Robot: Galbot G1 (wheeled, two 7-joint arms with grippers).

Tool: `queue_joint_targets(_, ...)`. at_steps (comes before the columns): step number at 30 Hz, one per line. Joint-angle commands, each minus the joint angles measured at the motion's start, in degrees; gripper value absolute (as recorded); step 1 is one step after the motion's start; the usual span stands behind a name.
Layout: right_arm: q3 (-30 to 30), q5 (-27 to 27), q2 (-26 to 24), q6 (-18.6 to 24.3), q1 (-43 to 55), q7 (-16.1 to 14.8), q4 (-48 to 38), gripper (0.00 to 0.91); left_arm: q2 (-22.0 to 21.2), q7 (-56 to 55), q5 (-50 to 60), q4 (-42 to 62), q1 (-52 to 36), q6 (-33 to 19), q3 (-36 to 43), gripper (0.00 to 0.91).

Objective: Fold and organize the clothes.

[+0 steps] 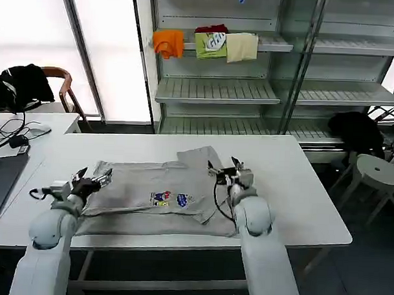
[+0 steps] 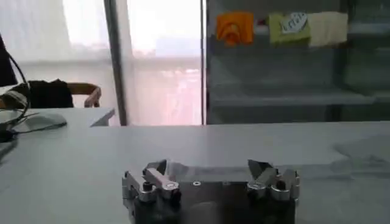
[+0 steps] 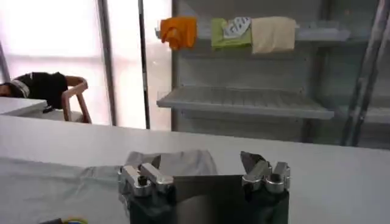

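One of the clothes, a light grey short-sleeved shirt (image 1: pixel 150 185), lies spread flat on the white table (image 1: pixel 299 190), its small multicoloured chest print (image 1: pixel 169 199) facing up. My left gripper (image 1: pixel 92 179) hovers open over the shirt's left edge. In the left wrist view that gripper (image 2: pixel 208 173) holds nothing, and a strip of grey cloth (image 2: pixel 207 171) shows just beyond it. My right gripper (image 1: pixel 225 169) stands open at the shirt's right side, next to the raised sleeve (image 1: pixel 200 157). From the right wrist, the gripper (image 3: pixel 202 165) is empty, with the sleeve (image 3: pixel 183 162) just ahead of it.
Metal shelves (image 1: pixel 215 90) behind the table carry orange (image 1: pixel 168 43), green (image 1: pixel 211 44) and cream (image 1: pixel 242 47) cloths. A laptop (image 1: pixel 2 176) and cables lie on the desk at left, near a chair with a black garment (image 1: pixel 28 83). A stool (image 1: pixel 376 172) stands at right.
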Motion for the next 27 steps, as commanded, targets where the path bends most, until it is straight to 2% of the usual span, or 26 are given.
queue_joint_targets(1,0.1,-0.4,2.8,6.8,12.3,-2.2,-22.0,0.907,-0.1,2.0,5.2,16.1,-13.3,-1.2,2.9,0.907)
queue_joint_targets(4,-0.1,-0.1,2.8,9.4,14.6,-1.6,-28.6,0.907,0.0,3.0,7.5,19.2,-14.7,-1.0,3.0,0.907)
queue_joint_targets(6,-0.2,0.9,2.8,10.1,15.4,-2.3,-30.9,0.907,0.3,3.9,9.3,20.3,-15.2,-0.8,3.0,0.907)
queue_joint_targets(8,-0.2,3.5,2.8,9.0,15.8,-2.6,-31.4,0.907,0.6,4.6,10.2,21.2,-15.5,-0.1,2.9,0.907)
queue_joint_targets(18,-0.9,6.9,2.8,6.8,16.0,-3.8,-31.1,0.907,1.9,5.5,9.3,23.1,-15.9,2.9,2.1,0.907)
queue_joint_targets(25,-1.8,6.7,2.8,7.6,16.9,-2.4,-33.7,0.907,2.7,5.7,8.4,22.7,-15.1,3.3,2.0,0.907)
queue_joint_targets(26,-1.9,6.6,2.8,7.5,16.9,-2.1,-33.8,0.756,2.7,5.6,8.4,22.7,-15.0,3.3,2.0,0.907)
queue_joint_targets(27,-1.9,6.3,2.8,7.4,16.9,-2.0,-33.8,0.655,2.6,5.5,8.5,22.8,-15.0,3.4,2.0,0.907)
